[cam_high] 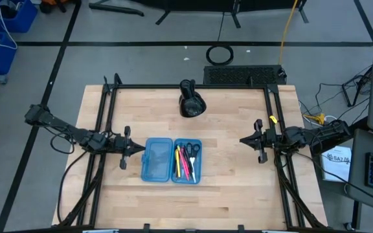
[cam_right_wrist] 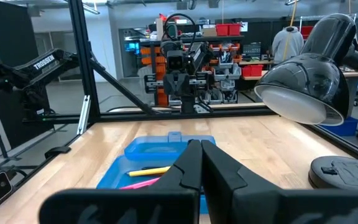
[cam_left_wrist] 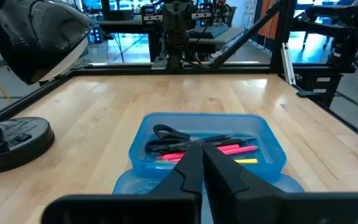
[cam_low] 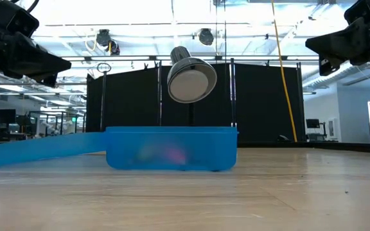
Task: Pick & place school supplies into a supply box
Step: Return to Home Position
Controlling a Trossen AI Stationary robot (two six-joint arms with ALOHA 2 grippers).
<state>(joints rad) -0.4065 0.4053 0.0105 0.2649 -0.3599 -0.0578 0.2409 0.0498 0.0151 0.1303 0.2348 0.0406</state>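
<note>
Pencil case (cam_high: 158, 160) sits open mid-tabletop, pens (cam_high: 181, 162) and scissors (cam_high: 194, 148) inside. My left claw (cam_high: 137, 149) and right claw (cam_high: 243, 140) both closed, empty, flanking it. Packing looks done; next: open left claw.

My left gripper (cam_high: 135, 148) and right gripper (cam_high: 243, 140) black, box (cam_high: 158, 160) translucent light blue, pens (cam_high: 184, 163) pink and yellow in its 3 o'clock half, scissors (cam_high: 193, 149) black-handled, lamp (cam_high: 192, 103) glossy black, table (cam_high: 238, 184) pale wood grain.
</note>
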